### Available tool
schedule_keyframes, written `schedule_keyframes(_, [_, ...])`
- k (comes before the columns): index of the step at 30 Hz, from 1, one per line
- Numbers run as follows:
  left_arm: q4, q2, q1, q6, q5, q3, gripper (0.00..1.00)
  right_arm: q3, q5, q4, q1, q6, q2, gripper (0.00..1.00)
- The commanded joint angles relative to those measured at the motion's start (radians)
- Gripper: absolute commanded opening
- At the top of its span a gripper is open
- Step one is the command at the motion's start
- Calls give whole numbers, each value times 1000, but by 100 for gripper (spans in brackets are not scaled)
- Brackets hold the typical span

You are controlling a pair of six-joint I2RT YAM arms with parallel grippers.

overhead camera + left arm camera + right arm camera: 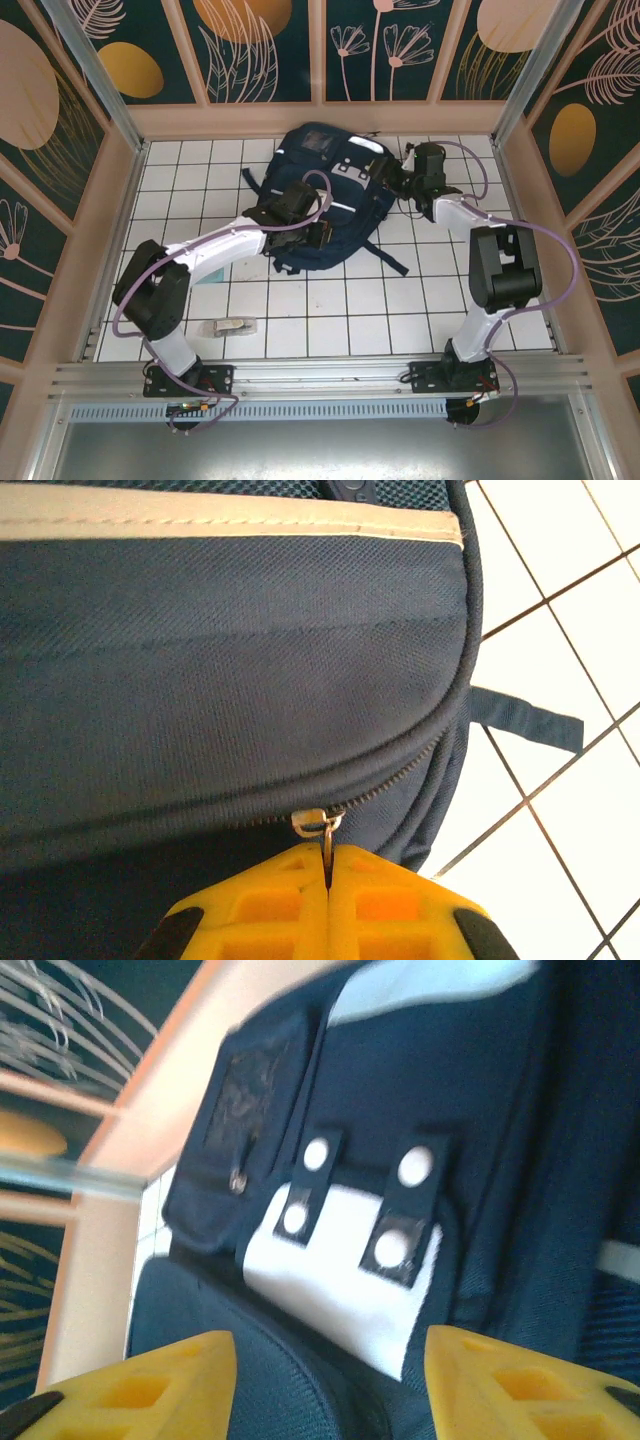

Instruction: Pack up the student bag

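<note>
Zipper work seems the step in hand: on the white-tiled worktop (pixel 330 320) lies the large navy-blue fabric backpack (pixel 330 200), the left end effector (pixel 327 865) clenched on its metal zipper pull (pixel 322 825), the right end effector (pixel 330 1360) released over it, so next calls for a steady pull along the track.

The student bag (pixel 350 185) blocks the far middle; bare tiles (pixel 400 310) in front of it leave passing room
</note>
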Motion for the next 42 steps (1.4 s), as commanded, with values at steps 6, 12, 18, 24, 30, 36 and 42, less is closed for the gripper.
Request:
schedule_keyframes(6, [-42, 131, -4, -12, 60, 155, 0, -292, 22, 79, 45, 154, -278, 54])
schedule_keyframes(12, [-33, 116, -6, -40, 94, 133, 0, -408, 7, 229, 124, 265, -295, 53])
schedule_keyframes(18, [22, 85, -24, -94, 121, 83, 0, -367, -11, 319, 182, 318, -138, 48])
schedule_keyframes(24, [73, 34, -26, -140, 106, 16, 0, -347, -4, 312, 204, 317, -75, 40])
schedule_keyframes(30, [117, 39, -26, -172, 163, 30, 0, -352, 81, 177, 224, 249, -126, 57])
schedule_keyframes(36, [95, 46, -28, -149, 181, 45, 0, -368, 32, 326, 228, 302, -95, 1])
schedule_keyframes(42, [-21, -6, 82, -69, -55, -66, 0, -361, 114, 179, 178, 170, -209, 0])
